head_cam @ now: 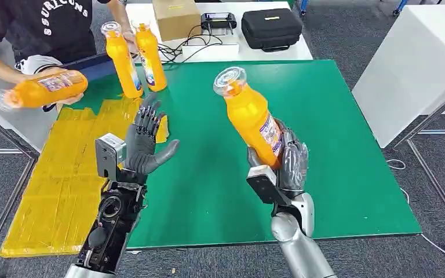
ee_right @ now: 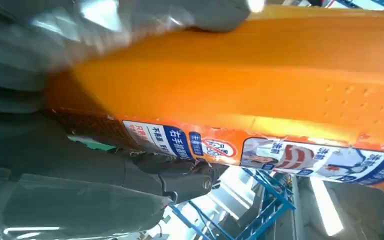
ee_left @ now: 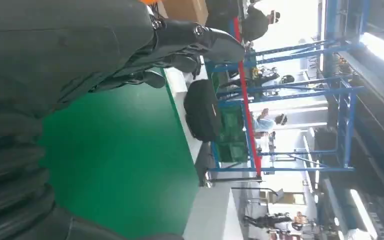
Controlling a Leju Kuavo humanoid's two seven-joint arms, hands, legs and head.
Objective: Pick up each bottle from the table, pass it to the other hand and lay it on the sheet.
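right hand (head_cam: 287, 162): fingers wrapped tight around the lower body of an orange bottle (head_cam: 251, 116), held above the green mat (head_cam: 336, 145), clear cap tilted up and away from the fingers.
right wrist view: the bottle's label (ee_right: 280, 152) lies beside the fingers.
left hand (head_cam: 145, 142): raised, palm turned toward the held bottle, fingers (head_cam: 148, 119) straight and spread, holding nothing.
yellow sheet (head_cam: 64, 174): beside and beyond the left fingers.
two bottles (head_cam: 136, 55): upright past the left fingertips.
person's hand (head_cam: 64, 87): holds another bottle (head_cam: 43, 90) on its side.
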